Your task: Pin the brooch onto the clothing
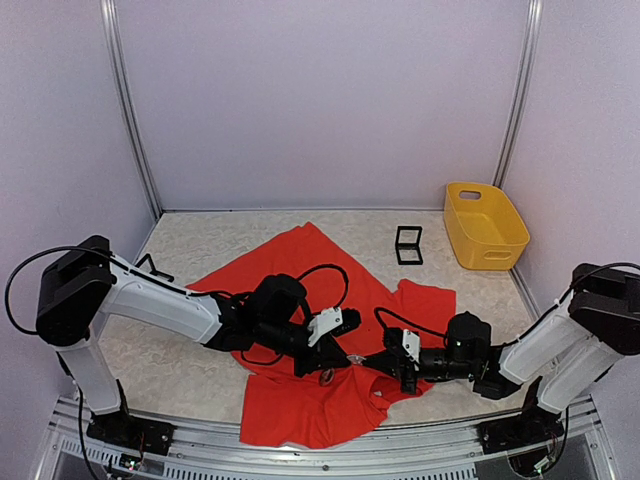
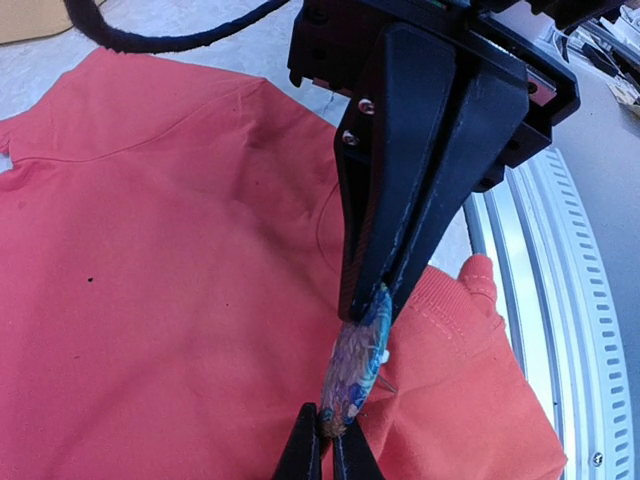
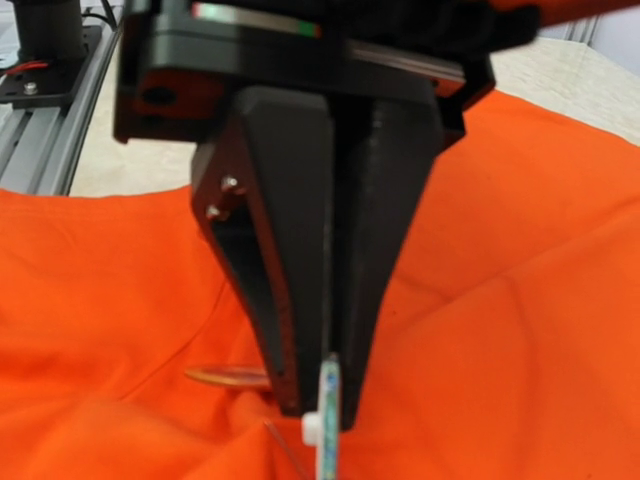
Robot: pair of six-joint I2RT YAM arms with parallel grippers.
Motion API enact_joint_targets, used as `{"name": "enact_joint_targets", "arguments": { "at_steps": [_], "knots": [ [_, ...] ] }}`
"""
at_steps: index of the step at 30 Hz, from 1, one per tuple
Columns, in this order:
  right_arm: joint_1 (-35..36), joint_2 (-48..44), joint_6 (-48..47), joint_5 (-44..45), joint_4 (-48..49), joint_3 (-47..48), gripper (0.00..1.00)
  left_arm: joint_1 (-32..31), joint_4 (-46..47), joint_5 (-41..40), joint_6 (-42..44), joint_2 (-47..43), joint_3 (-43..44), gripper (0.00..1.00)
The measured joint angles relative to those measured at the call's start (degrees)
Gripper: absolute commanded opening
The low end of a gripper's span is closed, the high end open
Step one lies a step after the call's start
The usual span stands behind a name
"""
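brooch [image 2: 355,368] edge-on — axis along left tool [image 2: 378,298]

Brooch [image 2: 355,370] over clothing [image 2: 150,260] on table [image 1: 200,240]

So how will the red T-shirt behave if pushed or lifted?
Likely floppy: the T-shirt lies rumpled, with visible folds. A push would probably bunch it up rather than slide it whole. It looks like thin fabric, so it is probably light.
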Motion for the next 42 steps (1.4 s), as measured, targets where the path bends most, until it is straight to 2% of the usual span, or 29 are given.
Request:
{"name": "enact_joint_targets", "arguments": {
  "at_steps": [3,7,9,13,19,20,22,24,28,31,33,37,40,42],
  "knots": [
    [-0.15,0.0,0.02,-0.15,-0.15,0.09,0.0,-0.04,-0.15,0.2,-0.07,0.0,0.09,0.01],
    [-0.2,0.0,-0.02,-0.44,-0.52,0.15,0.0,-0.09,-0.15,0.24,-0.55,0.0,0.09,0.15],
    [-0.17,-0.04,-0.07,-0.74,-1.01,0.28,0.0,-0.31,0.04,0.26,-0.76,-0.04,0.28,0.13],
    [-0.17,-0.33,-0.22,-0.98,-2.03,0.31,0.0,-0.72,0.92,0.28,-0.87,-1.22,0.42,0.0],
    [-0.48,-1.01,-0.02,-0.59,-2.43,0.5,0.0,-1.01,0.7,0.59,0.5,-2.25,0.07,0.0],
    [-0.48,-1.05,0.02,-0.59,-2.45,0.52,0.04,-1.01,0.7,0.61,0.55,-2.25,0.07,0.0],
    [-0.48,-1.2,0.17,-0.5,-2.95,0.63,0.28,-1.01,0.68,0.59,0.57,-2.25,0.07,0.0],
    [-0.46,-1.84,0.22,-0.74,-4.35,0.98,0.42,-1.01,0.66,0.35,0.5,-2.34,0.09,0.0],
    [-0.46,-3.98,0.26,-2.93,-6.71,1.03,0.49,-1.01,0.57,0.11,0.5,-3.37,0.09,0.0],
    [-0.46,-3.93,0.85,-4.35,-8.26,1.03,0.44,-1.01,0.24,0.07,0.55,-4.22,0.09,0.0],
    [-0.46,-2.54,1.73,-4.55,-9.64,1.22,0.36,-1.01,0.04,0.09,0.55,-4.42,0.09,0.0],
    [-0.46,1.77,4.04,-2.75,-10.49,1.31,0.13,-1.01,-0.74,0.13,0.59,-4.61,0.09,0.0],
    [-0.48,3.56,5.7,-1.57,-10.56,1.31,0.14,-1.01,-1.46,0.28,0.74,-4.63,0.09,0.0],
    [-0.52,3.87,6.23,-0.94,-10.51,1.31,0.22,-1.01,-1.99,0.33,0.83,-4.63,0.09,0.0]
  ]
}}
